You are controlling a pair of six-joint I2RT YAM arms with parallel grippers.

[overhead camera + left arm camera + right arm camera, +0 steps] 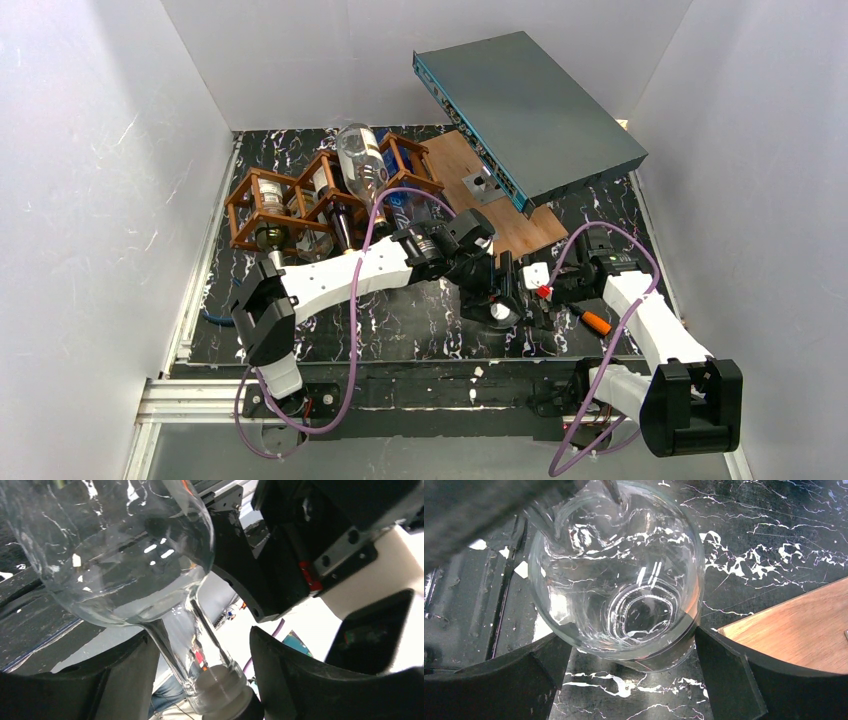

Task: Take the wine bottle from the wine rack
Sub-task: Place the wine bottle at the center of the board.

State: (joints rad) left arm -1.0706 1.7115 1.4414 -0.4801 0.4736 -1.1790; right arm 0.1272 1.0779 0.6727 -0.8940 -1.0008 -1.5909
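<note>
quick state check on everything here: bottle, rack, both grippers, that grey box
clear bottle: off the rack, neck between the left fingers, body between the right fingers
left gripper: open, gaps either side of the neck
right gripper: jaws wide, flanking the bottle's body; grip unclear
wine rack: holds other bottles, one more lying on top
grey box: tilted, low edge on the wooden board

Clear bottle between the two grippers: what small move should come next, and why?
Probably close the right gripper on the bottle: its fingers flank the base, while the left gripper stands open around the neck, with gaps both sides.
</note>
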